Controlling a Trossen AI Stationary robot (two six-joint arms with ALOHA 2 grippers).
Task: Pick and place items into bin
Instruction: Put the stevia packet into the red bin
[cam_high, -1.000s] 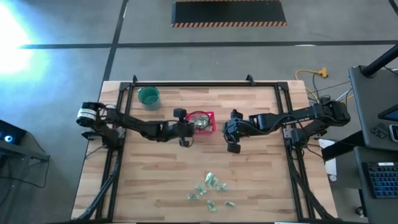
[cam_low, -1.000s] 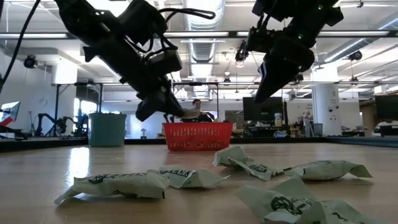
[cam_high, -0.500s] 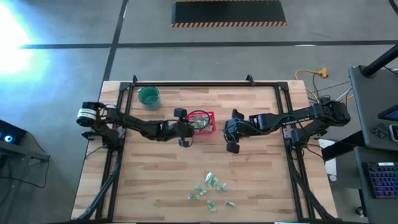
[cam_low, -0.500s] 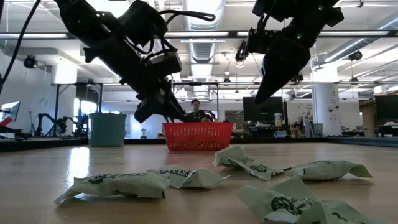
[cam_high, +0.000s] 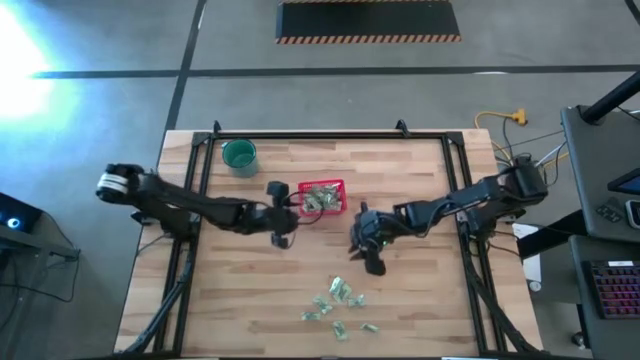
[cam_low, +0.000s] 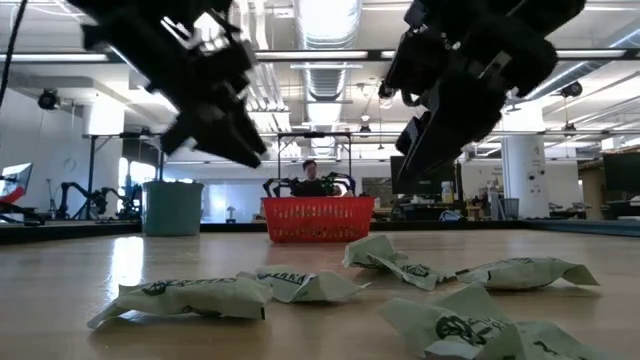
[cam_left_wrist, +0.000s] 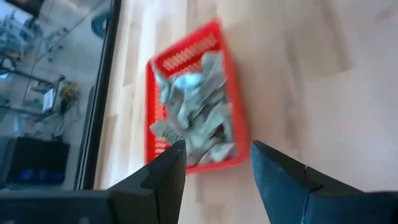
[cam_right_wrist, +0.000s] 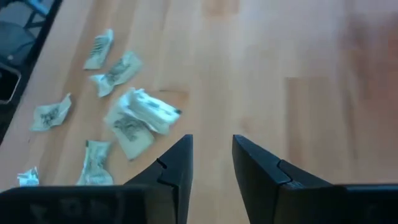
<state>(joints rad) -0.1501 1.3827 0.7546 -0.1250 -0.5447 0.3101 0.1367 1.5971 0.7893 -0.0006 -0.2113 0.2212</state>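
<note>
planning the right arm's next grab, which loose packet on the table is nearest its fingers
The top packet of the loose cluster, just below the right gripper; the rest lie farther down the table.

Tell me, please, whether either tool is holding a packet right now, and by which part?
Nothing is held. The left tool is open beside the red basket, and the right tool is open above bare table, short of the loose packets.

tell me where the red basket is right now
In the high view the red basket sits mid-table toward the far edge, right of the teal cup, with the left gripper just beside it.
</note>
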